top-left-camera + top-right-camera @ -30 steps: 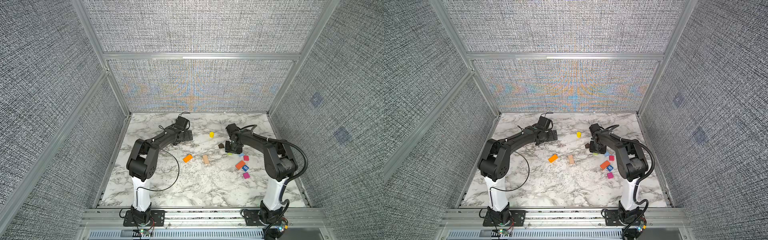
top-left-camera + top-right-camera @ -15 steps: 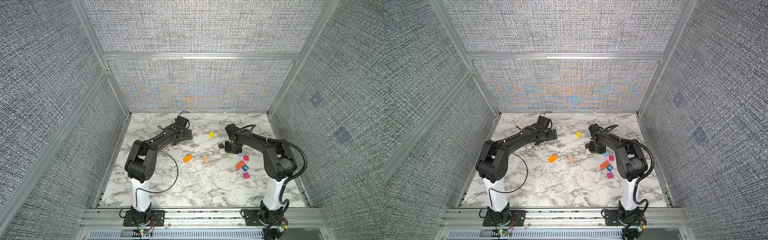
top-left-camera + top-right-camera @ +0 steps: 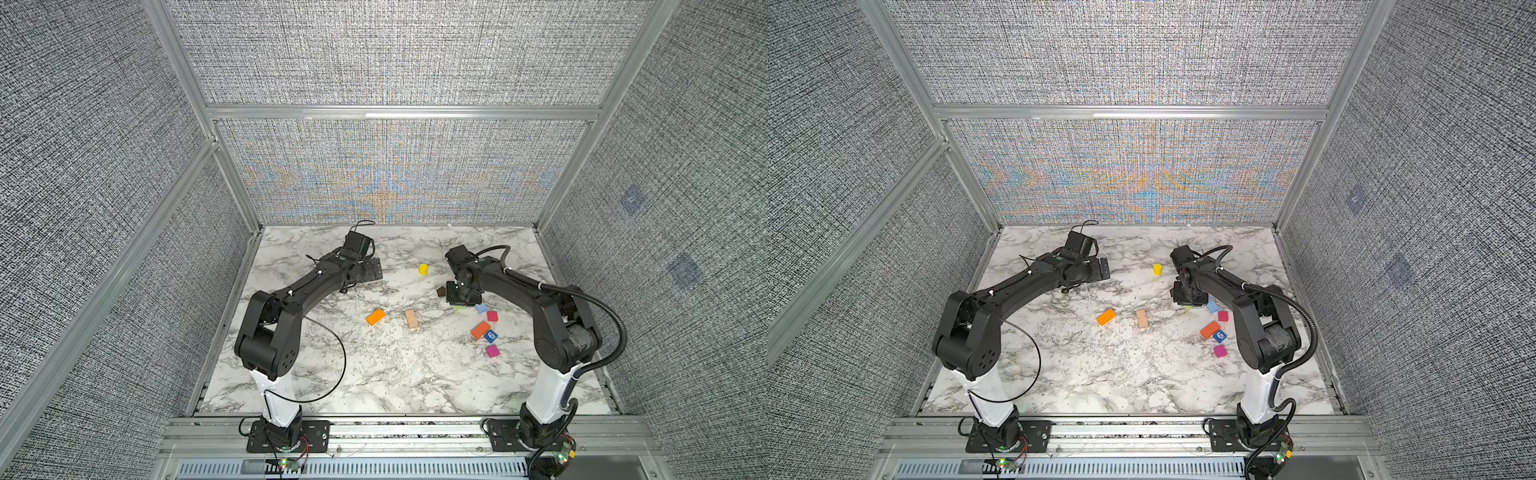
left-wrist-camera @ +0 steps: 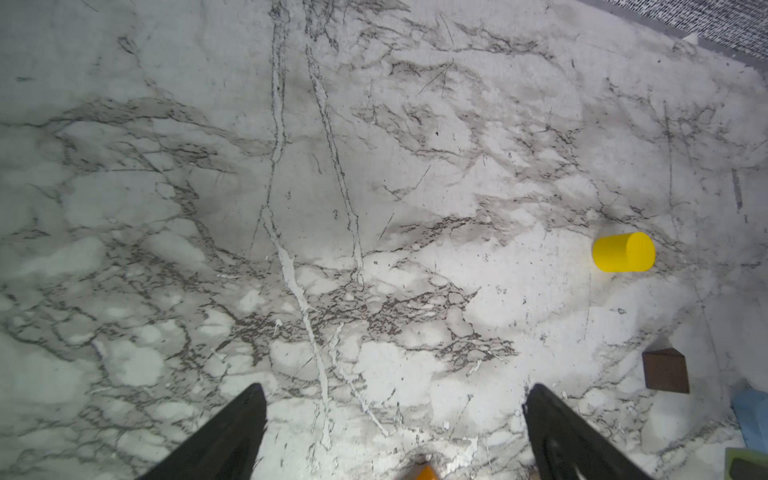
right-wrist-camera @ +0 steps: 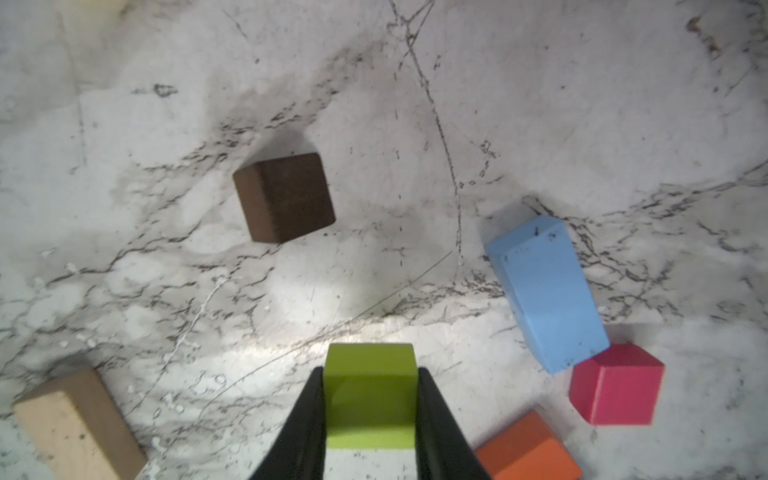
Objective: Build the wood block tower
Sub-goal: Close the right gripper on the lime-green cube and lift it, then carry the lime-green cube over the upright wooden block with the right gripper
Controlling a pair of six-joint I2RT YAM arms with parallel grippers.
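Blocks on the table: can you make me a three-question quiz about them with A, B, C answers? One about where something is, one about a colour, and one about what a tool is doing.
1. Where is the yellow cylinder?
A. Alone on the table, toward the back wall.
B. On top of a tan block.
C. Stacked on an orange block.

2. What colour is the block in the right tool?
A. Blue.
B. Green.
C. Pink.

3. How is the left tool?
A. Open, holding nothing.
B. Shut on a brown block.
C. Shut on a pink block.

Answers:
1 A: in both top views, nothing touches the cylinder.
2 B: the right wrist view shows the green block squeezed between the fingers.
3 A: the left wrist view shows its fingers wide apart over bare marble.
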